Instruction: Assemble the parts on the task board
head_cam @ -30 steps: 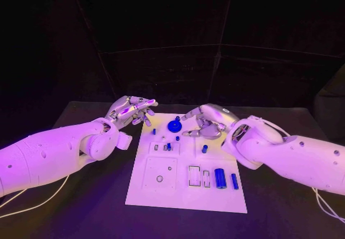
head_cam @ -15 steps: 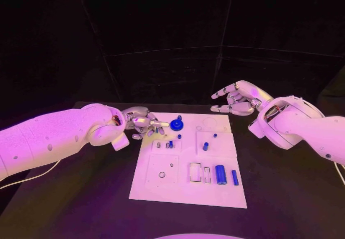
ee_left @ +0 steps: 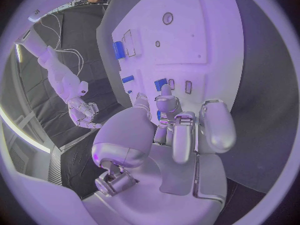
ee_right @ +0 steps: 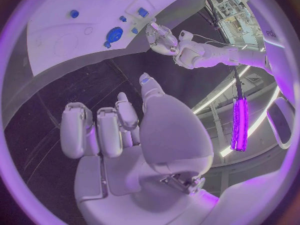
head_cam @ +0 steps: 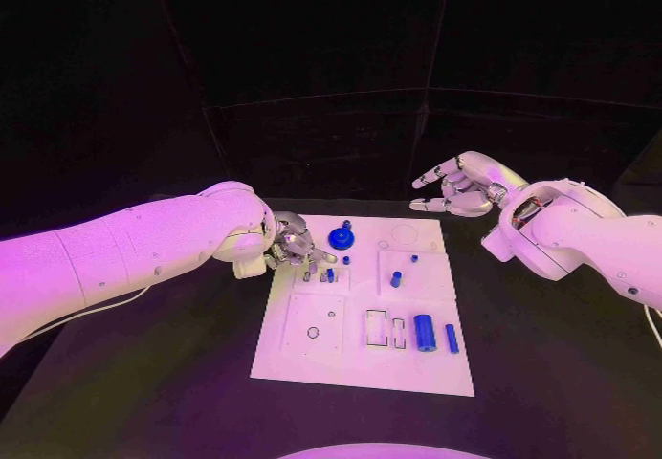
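L hand [head_cam: 291,242] low at task board [head_cam: 362,368] far-left edge, fingers curled by small blue parts [head_cam: 325,277]; grip unclear, possibly touching. R hand [head_cam: 458,186] raised beyond board, fingers mostly curled, empty.

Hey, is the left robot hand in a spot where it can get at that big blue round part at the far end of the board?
Probably yes. The left robot hand hovers at the task board edge, beside the round blue part, with nothing between them. The right robot hand is lifted away.
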